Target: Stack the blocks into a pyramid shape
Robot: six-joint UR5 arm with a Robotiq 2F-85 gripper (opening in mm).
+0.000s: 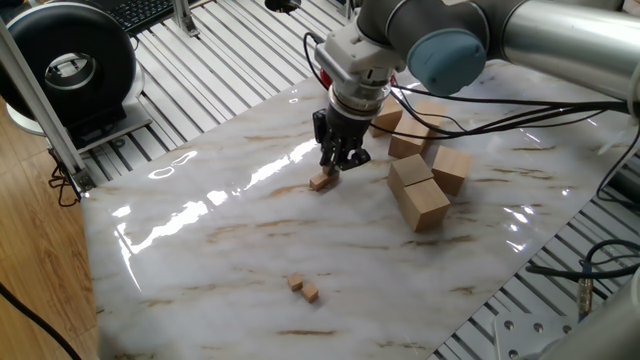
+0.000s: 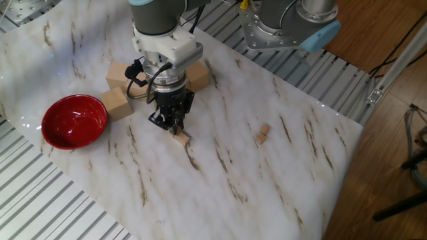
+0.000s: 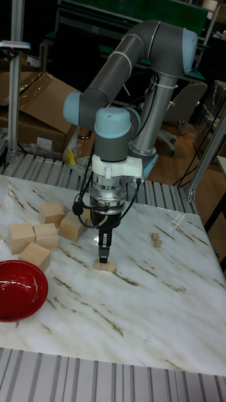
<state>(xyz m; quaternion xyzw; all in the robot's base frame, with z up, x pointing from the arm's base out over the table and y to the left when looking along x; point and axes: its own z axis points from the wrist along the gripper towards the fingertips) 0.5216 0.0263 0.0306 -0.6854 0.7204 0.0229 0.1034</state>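
Observation:
Three tiny tan blocks point(image 1: 322, 181) lie side by side on the marble table; they also show in the other fixed view point(image 2: 181, 138) and the tall view point(image 3: 104, 266). My gripper point(image 1: 332, 168) points straight down just above them, also seen from the other side point(image 2: 175, 127) and in the tall view point(image 3: 103, 253). Its fingers stand slightly open with a small gap, and a tiny block shows between them. Two more tiny blocks point(image 1: 304, 288) sit apart from these, touching each other point(image 2: 263, 133) point(image 3: 156, 239). A stepped pile of blocks shows.
Several large pale wooden blocks point(image 1: 420, 190) stand close behind and beside the gripper point(image 3: 37, 235). A red bowl point(image 2: 74, 121) sits near the table's edge point(image 3: 19, 290). Cables hang from the wrist. Ribbed metal surrounds the marble slab point(image 1: 250, 250).

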